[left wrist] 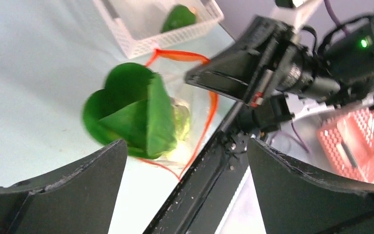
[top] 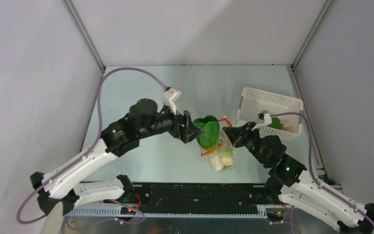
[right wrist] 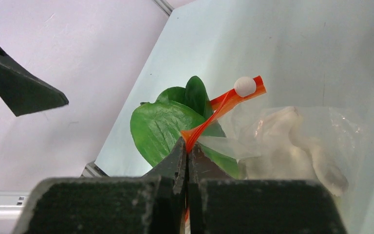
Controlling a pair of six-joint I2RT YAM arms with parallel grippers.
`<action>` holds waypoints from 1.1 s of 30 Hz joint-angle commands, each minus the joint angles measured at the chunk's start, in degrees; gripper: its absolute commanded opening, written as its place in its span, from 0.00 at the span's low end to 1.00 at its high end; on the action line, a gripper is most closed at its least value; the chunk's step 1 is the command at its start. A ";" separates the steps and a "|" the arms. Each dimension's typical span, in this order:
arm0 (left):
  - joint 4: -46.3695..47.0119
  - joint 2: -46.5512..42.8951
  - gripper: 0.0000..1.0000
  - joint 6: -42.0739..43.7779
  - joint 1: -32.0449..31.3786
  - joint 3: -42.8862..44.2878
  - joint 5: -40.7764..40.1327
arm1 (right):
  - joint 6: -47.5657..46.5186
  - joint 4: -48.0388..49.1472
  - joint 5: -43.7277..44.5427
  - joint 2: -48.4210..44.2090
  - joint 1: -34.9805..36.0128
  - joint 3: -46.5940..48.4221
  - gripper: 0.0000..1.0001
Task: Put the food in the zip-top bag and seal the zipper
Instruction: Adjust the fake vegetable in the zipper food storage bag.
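1. My right gripper (right wrist: 187, 146) is clamped on the zipper (right wrist: 219, 109). The orange-red strip is pinched between its closed fingers at the right edge of the zip-top bag (top: 222, 153).
2. My left gripper (left wrist: 185, 142) stands wide apart with nothing between its fingers. It sits just left of the bag's mouth, facing the green leafy piece (left wrist: 131, 112).
3. The bag is held up by my right gripper, its mouth at the top and its closed end at the bottom.
4. The leafy piece rests in the bag's mouth: its pale stalk end is inside the plastic, and the leaves stick out beyond the zipper loop.
5. Cream-white garlic-like pieces (top: 217, 163) lie deep inside the bag, at its bottom end.
6. A small white slider (right wrist: 245, 86) sits on the zipper, past my right fingers.
7. The white basket (top: 270, 100) stands to the right of the bag, beyond my right gripper. One more green piece (top: 275, 123) lies inside it, with something pale that I cannot make out.
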 commanded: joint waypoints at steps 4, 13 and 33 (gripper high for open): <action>-2.05 -5.80 1.00 -10.29 10.79 -11.30 -4.96 | 0.56 2.48 0.16 -2.10 -0.32 0.20 0.00; 4.03 -5.68 1.00 -17.34 17.31 -23.34 -0.64 | 0.70 2.12 -0.48 -3.07 -0.52 -0.19 0.00; 15.06 11.61 1.00 -15.05 14.69 -13.04 12.37 | -0.62 5.55 -4.35 -1.10 -0.63 -0.19 0.00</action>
